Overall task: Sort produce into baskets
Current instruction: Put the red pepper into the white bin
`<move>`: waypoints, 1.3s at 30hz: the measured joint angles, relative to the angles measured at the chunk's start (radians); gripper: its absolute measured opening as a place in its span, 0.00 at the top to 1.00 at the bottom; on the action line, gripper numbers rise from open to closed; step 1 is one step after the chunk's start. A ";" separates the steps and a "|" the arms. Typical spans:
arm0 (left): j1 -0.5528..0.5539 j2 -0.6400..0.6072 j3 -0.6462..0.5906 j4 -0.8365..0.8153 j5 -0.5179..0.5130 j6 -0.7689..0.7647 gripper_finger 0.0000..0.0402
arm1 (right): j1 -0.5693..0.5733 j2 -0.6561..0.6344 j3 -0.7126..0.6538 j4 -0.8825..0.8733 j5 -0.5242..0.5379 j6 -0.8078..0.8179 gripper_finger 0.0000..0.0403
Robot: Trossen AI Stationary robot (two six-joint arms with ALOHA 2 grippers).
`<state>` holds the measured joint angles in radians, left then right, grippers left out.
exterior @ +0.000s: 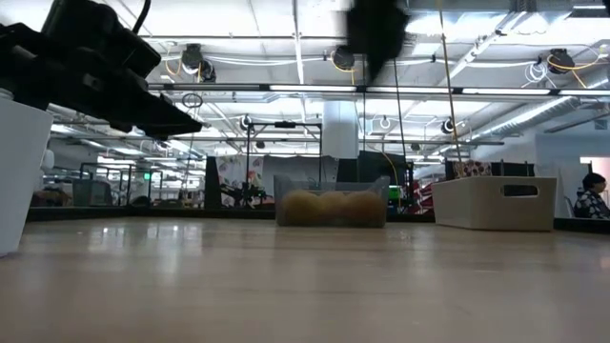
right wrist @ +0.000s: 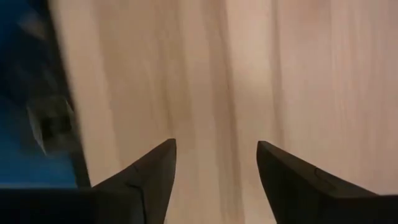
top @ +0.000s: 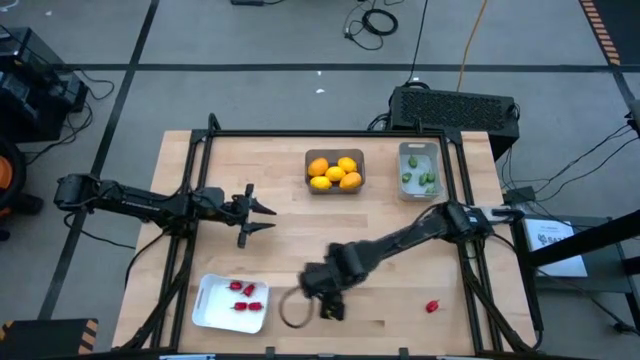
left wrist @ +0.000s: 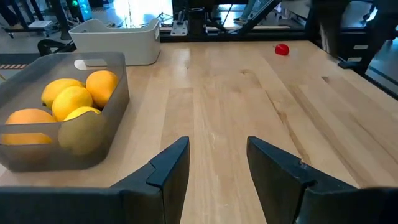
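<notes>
Yellow and orange round fruits lie in the dark grey square bin at the far middle of the table; they also show in the left wrist view. Tiny green pieces lie in the pale grey narrow bin. Tiny red pieces lie in the white tray at the near left. One red piece lies alone on the wood at the near right, and it also shows in the left wrist view. My left gripper is open and empty at the middle left. My right gripper is open over bare wood by the near edge.
A thin loop of cable hangs from my right gripper, on the side towards the tray. Bare wood lies between the bins and the front edge. In the low view the fruit bin and the pale bin stand at the far side.
</notes>
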<state>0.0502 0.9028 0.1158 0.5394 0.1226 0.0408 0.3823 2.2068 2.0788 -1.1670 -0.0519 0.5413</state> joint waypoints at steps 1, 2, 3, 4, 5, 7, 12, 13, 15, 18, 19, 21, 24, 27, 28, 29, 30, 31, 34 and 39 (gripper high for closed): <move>0.000 0.000 0.000 0.000 0.000 -0.001 0.58 | 0.014 -0.004 0.000 -0.076 0.000 0.034 0.47; 0.000 0.000 0.000 0.000 0.000 -0.003 0.58 | 0.030 -0.006 0.000 -0.155 0.001 0.080 0.48; 0.000 0.000 0.000 -0.001 0.000 -0.007 0.58 | 0.048 -0.007 0.000 -0.227 0.001 0.127 0.48; 0.000 0.000 0.000 0.000 0.000 -0.010 0.58 | 0.068 -0.007 -0.001 -0.301 0.003 0.173 0.48; 0.000 0.000 0.000 0.000 0.000 -0.018 0.58 | 0.089 -0.007 -0.007 -0.359 0.005 0.218 0.48; 0.000 0.000 0.000 0.002 0.000 -0.055 0.58 | 0.135 -0.008 -0.036 -0.410 -0.003 0.292 0.48; -0.015 0.000 0.006 0.050 0.001 -0.085 0.58 | 0.243 -0.023 -0.152 -0.405 -0.105 0.310 0.48; -0.018 0.000 0.011 0.054 0.001 -0.085 0.58 | 0.262 -0.026 -0.182 -0.408 -0.131 0.285 0.48; -0.026 0.000 0.029 0.055 0.001 -0.084 0.58 | 0.301 -0.027 -0.250 -0.403 -0.203 0.199 0.48; -0.035 0.007 0.039 0.058 0.001 -0.084 0.58 | 0.354 -0.028 -0.340 -0.403 -0.276 0.091 0.48; -0.038 0.010 0.039 0.057 0.000 -0.084 0.58 | 0.371 -0.029 -0.366 -0.407 -0.288 0.064 0.48; -0.040 0.018 0.040 0.055 0.001 -0.081 0.58 | 0.397 -0.028 -0.407 -0.404 -0.296 0.010 0.48; -0.040 0.038 0.040 0.052 0.000 -0.085 0.58 | 0.424 -0.028 -0.455 -0.403 -0.294 -0.066 0.48; -0.040 0.060 0.040 0.057 0.000 -0.085 0.58 | 0.444 -0.028 -0.500 -0.403 -0.294 -0.138 0.48; -0.040 0.066 0.040 0.054 0.000 -0.085 0.58 | 0.448 -0.028 -0.515 -0.401 -0.294 -0.151 0.48; -0.040 0.071 0.040 0.054 0.001 -0.085 0.58 | 0.451 -0.028 -0.531 -0.392 -0.296 -0.158 0.48; -0.040 0.077 0.040 0.059 0.001 -0.085 0.58 | 0.453 -0.028 -0.544 -0.378 -0.294 -0.161 0.48; -0.040 0.084 0.040 0.060 0.001 -0.086 0.58 | 0.453 -0.028 -0.556 -0.361 -0.295 -0.162 0.48; -0.040 0.098 0.040 0.058 0.000 -0.086 0.58 | 0.450 -0.028 -0.570 -0.310 -0.295 -0.160 0.48; -0.040 0.111 0.040 0.060 0.001 -0.085 0.58 | 0.448 -0.028 -0.570 -0.271 -0.283 -0.161 0.48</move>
<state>0.0105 1.0141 0.1558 0.5997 0.1233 -0.0437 0.8303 2.1784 1.5085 -1.4382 -0.3350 0.3801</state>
